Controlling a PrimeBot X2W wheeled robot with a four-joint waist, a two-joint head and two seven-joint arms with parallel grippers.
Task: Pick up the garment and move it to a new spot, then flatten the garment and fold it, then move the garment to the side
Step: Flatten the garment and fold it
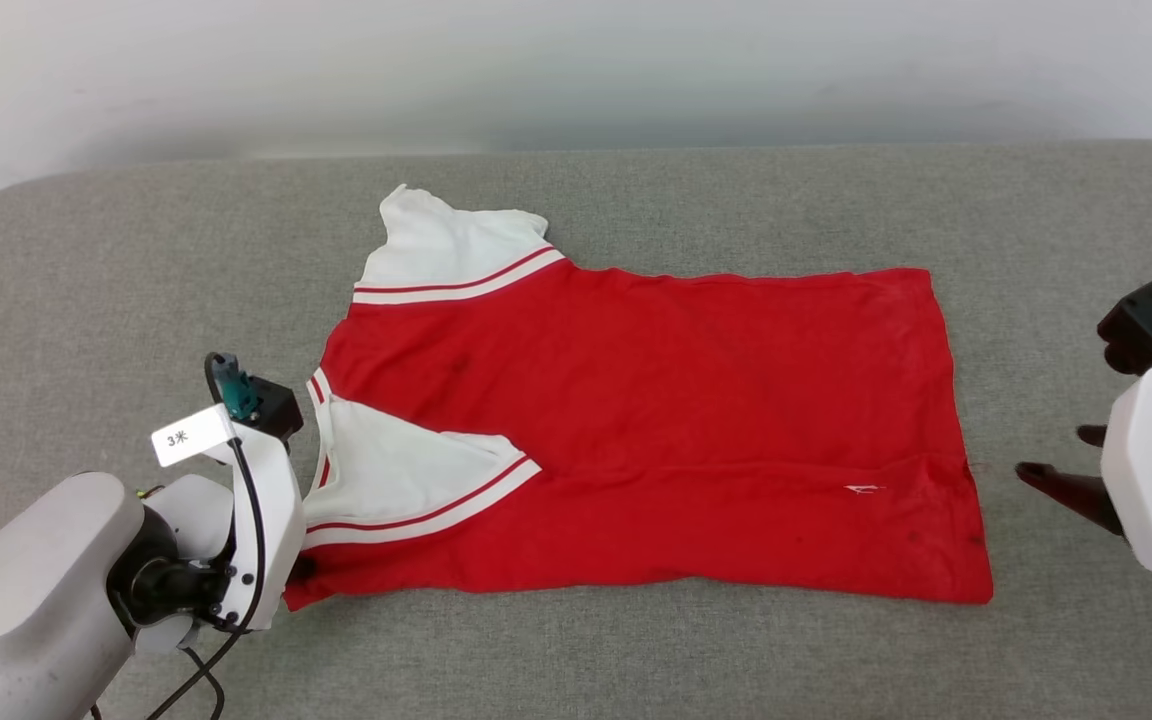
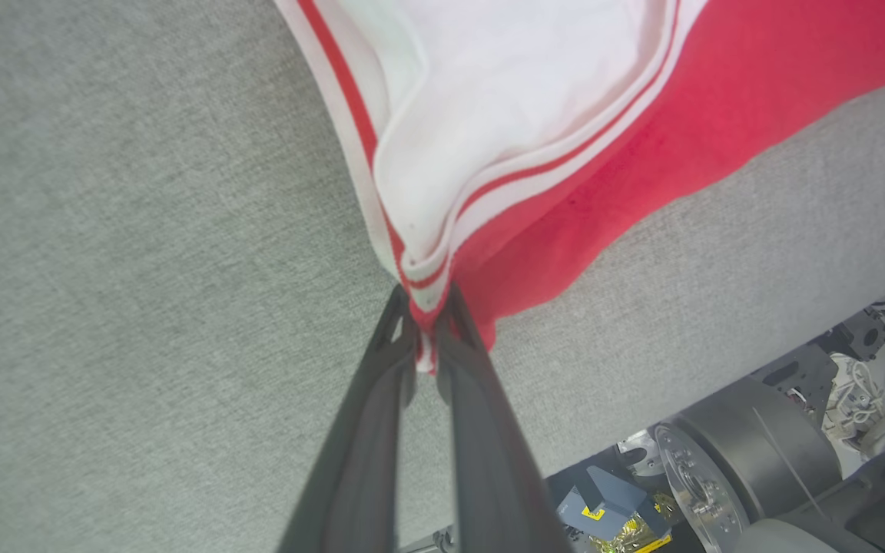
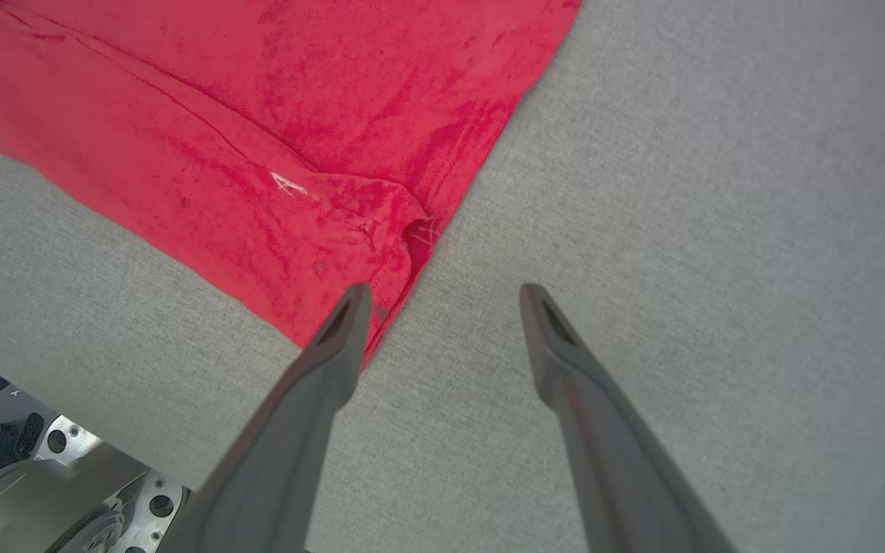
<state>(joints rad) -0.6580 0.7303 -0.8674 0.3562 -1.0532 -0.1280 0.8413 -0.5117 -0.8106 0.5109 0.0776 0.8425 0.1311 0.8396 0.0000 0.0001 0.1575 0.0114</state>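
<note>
At the near left, the left gripper [image 2: 425,307] has its jaws pinched narrow on the garment [image 1: 656,430]. They grip the near left corner, where the red-and-white striped trim [image 2: 381,192] meets the red cloth. On the near right, the right gripper [image 3: 446,296] has its jaws spread wide with nothing between them. Its fingers point toward the hem [image 1: 961,440]. In the head view they stand just beside that hem, apart from it. In the right wrist view one fingertip overlaps the red edge, and whether it touches cannot be told.

The garment lies mostly flat in the middle of the grey padded surface [image 1: 636,660]. Its long axis runs side to side across the robot's front, with the sleeve end to the robot's left and the hem to its right. One white sleeve [image 1: 406,470] is folded in over the red body on the near side. The other sleeve [image 1: 446,250] sticks out on the far side, toward the pale wall [image 1: 576,60].
</note>
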